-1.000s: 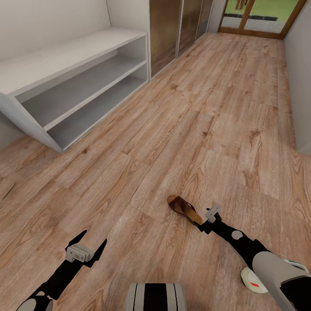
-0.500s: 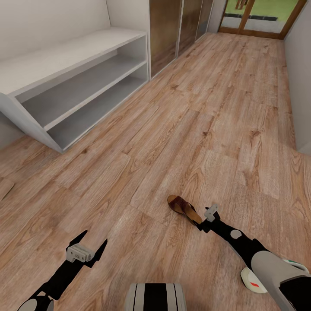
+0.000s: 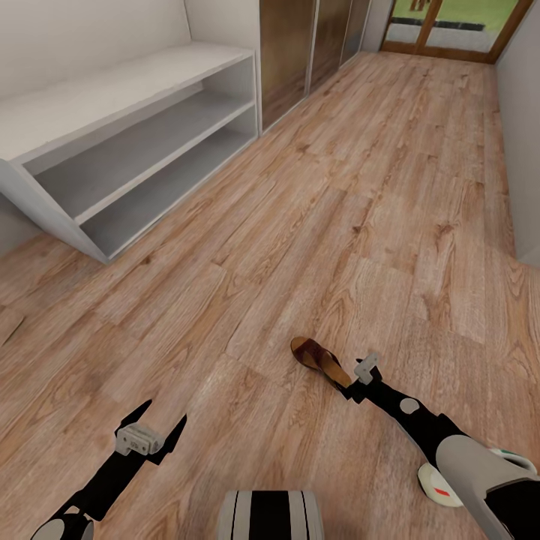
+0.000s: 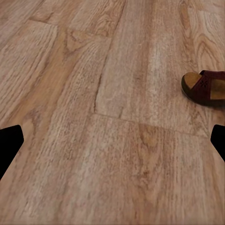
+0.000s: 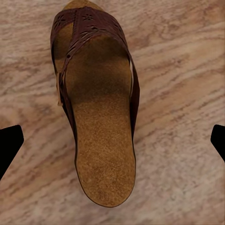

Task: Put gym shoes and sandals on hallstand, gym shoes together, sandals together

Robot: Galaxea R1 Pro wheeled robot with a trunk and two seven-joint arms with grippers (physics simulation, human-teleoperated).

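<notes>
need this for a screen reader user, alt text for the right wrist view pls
A dark brown sandal with a perforated strap and tan footbed lies flat on the wood-plank floor, between the open right gripper's dark fingertips.

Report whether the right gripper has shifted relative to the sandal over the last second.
No. The right gripper sits at the heel end of the sandal, as before; only the camera tilted slightly, shifting the far doorway.

left gripper (image 3: 148, 427): jaws spread, held low | right gripper (image 3: 354, 385): jaws spread, arm extended forward
</notes>
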